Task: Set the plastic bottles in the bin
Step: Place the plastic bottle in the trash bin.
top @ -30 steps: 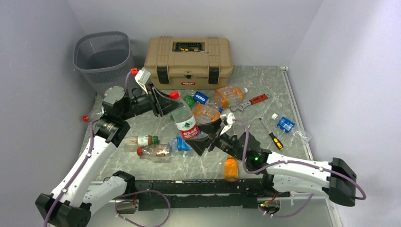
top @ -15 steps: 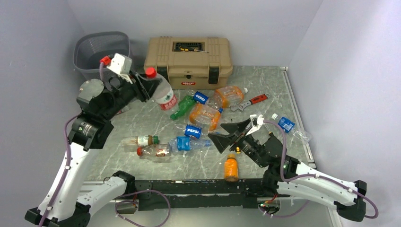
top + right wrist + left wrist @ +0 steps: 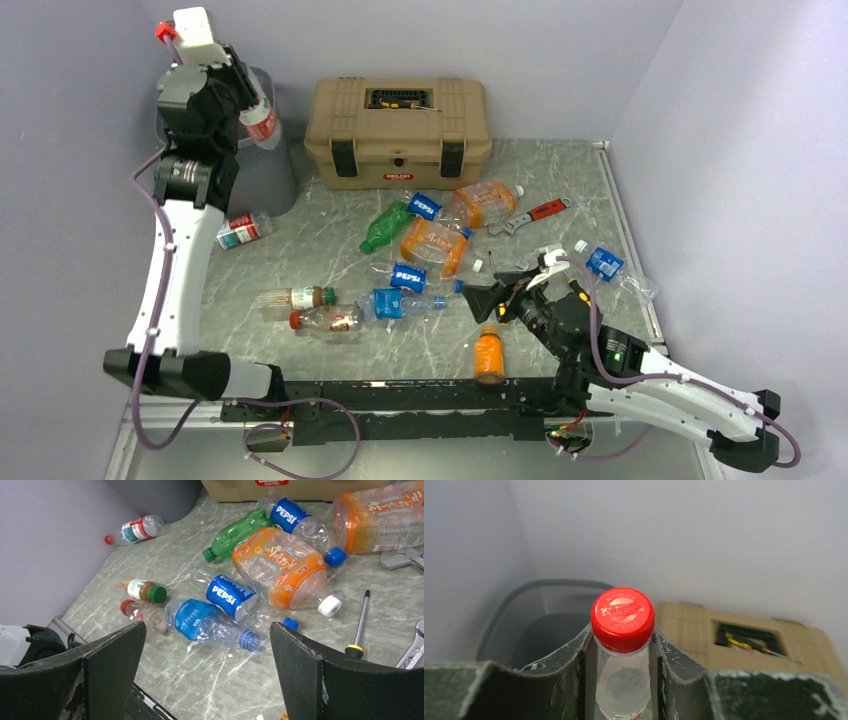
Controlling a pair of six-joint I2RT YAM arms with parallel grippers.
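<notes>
**At the wire-mesh bin's rim, a red-capped bottle awaits release**

At far left, my left gripper pinches the red-capped bottle by its neck, high over the wire-mesh bin's front right rim, not yet far enough in for release to drop it inside. On the table, a green bottle and a Pepsi bottle lie loose. At right, my right gripper hangs spread wide above them, poised, I judge, for the next pick.

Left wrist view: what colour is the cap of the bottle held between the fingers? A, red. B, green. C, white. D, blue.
A: the bottle clamped between the left fingers carries a red cap.
</notes>
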